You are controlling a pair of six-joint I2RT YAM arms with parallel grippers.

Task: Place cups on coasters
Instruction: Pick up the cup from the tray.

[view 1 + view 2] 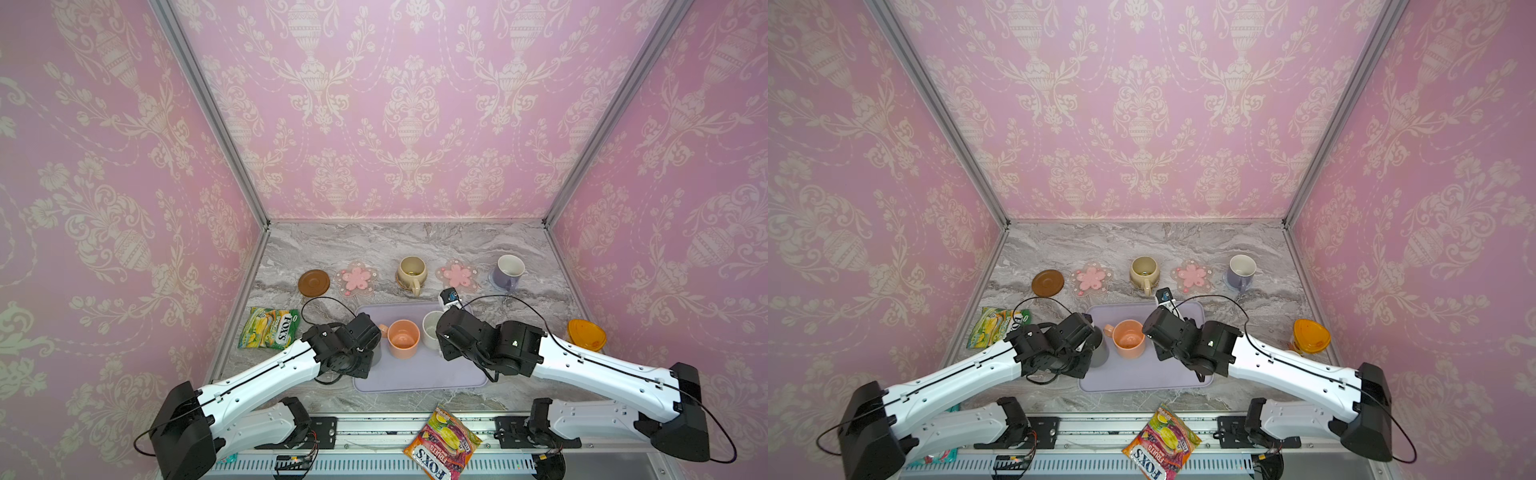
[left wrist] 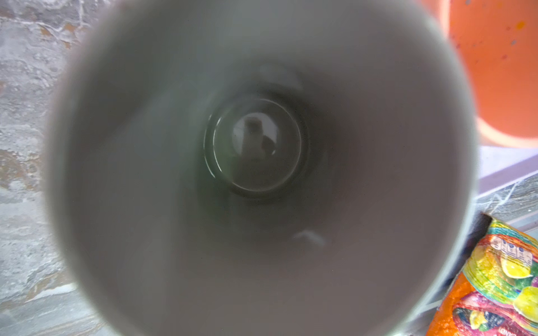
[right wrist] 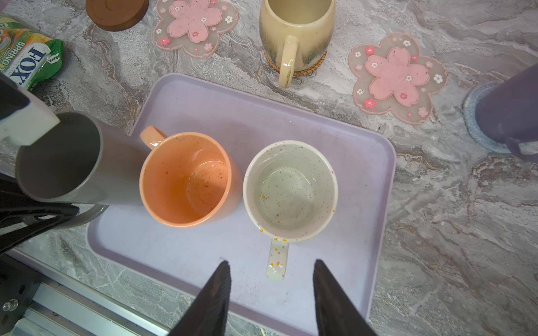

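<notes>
Facing the right gripper (image 3: pixel 271 263), jaws parted and empty, the speckled mug (image 3: pixel 291 189) lies handle-first; left gripper (image 1: pixel 1084 340) pinches grey mug (image 3: pixel 64 163).

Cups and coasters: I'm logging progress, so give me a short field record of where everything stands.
on coasters: beige mug on rattan coaster; lavender mug on blue knitted coaster
on tray: peach mug, speckled white mug
left gripper: shut on grey mug, at the tray's edge
right gripper: open, fingers flanking the speckled white mug's handle
free coasters: brown disc, two pink-flower coasters
</notes>
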